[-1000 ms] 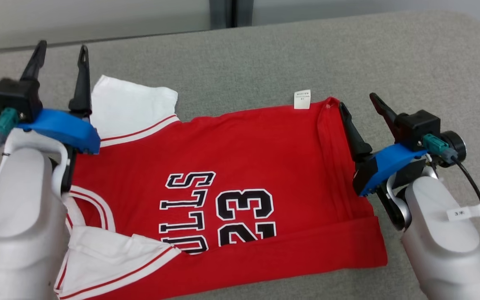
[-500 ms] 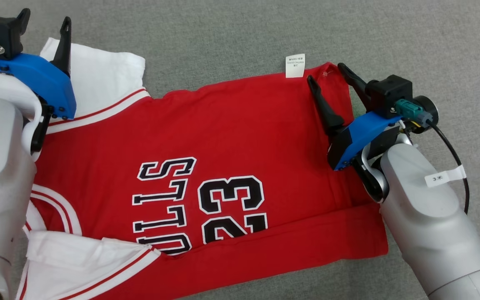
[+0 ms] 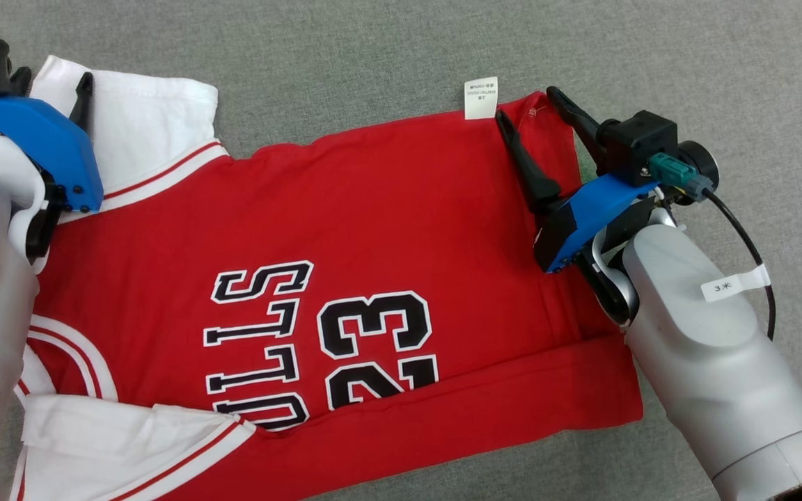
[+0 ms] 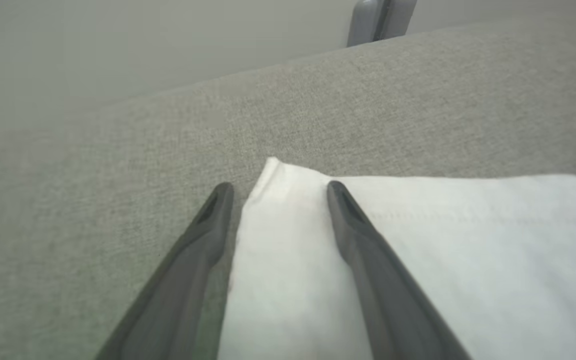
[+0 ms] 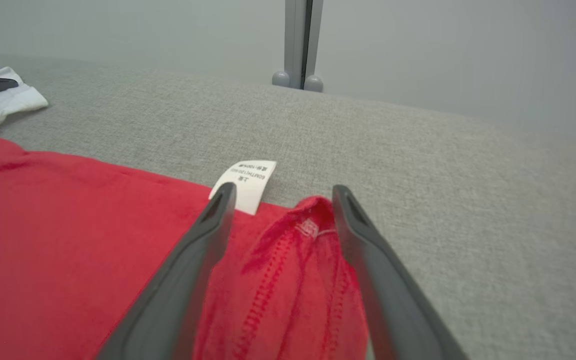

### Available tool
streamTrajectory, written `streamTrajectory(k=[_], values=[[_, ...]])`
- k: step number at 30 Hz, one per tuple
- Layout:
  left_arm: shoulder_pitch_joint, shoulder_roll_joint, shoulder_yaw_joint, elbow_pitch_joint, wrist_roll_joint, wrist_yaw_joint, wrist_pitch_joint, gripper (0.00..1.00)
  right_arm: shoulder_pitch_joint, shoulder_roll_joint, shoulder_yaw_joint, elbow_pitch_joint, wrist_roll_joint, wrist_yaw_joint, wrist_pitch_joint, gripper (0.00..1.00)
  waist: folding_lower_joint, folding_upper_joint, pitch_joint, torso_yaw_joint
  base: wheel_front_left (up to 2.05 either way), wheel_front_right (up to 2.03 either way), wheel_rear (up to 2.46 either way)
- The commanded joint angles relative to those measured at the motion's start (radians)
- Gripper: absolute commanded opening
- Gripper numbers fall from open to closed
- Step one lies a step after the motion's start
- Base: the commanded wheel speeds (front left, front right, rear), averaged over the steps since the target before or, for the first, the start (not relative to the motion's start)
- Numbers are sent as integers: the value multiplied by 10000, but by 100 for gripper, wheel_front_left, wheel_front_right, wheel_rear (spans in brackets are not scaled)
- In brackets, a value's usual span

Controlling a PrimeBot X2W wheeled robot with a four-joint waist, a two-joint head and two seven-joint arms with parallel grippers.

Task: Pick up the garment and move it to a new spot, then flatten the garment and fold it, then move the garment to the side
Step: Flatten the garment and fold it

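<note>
Both grippers have crept onto the far corners of the garment since a second ago. My right gripper gapes wide, empty, astride the bunched red hem corner; my left gripper, equally wide and empty, straddles the white sleeve. Spread on the grey cushion, it needs its far side folded, I judge: next, lower, pinch both corners, lift and fold toward the near side
</note>
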Motion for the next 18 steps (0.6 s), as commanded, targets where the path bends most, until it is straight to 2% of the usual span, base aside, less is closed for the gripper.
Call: streamTrajectory(k=[1, 3, 4, 5, 12, 18], values=[[116, -86, -93, 189, -439, -8, 374, 100, -194, -55, 67, 75, 85, 1, -79, 100, 0, -1, -20, 8, 0, 0, 0], [137, -103, -143, 210, -586, -8, 513, 100, -210, -60, 95, 114, 96, 1, -88, 100, 0, -1, -30, 5, 0, 0, 0], [153, -95, -226, 207, -690, -8, 605, 80, -222, -56, 120, 147, 108, 1, -102, 100, 0, -1, -40, 1, 0, 0, 0], [170, -78, -298, 174, -806, -8, 652, 0, -228, -47, 148, 184, 143, 1, -103, 100, 0, -1, -53, -8, 0, 0, 0], [18, 101, -707, -142, -1218, -5, -22, 0, -257, -78, 336, 486, 354, 1, -11, 100, 0, -1, -156, 67, 0, 0, 0], [-200, -56, -1193, -339, -1378, -5, -555, 0, -394, -153, 312, 856, 557, 1, 316, 100, 0, -1, -213, 347, 0, 0, 0]])
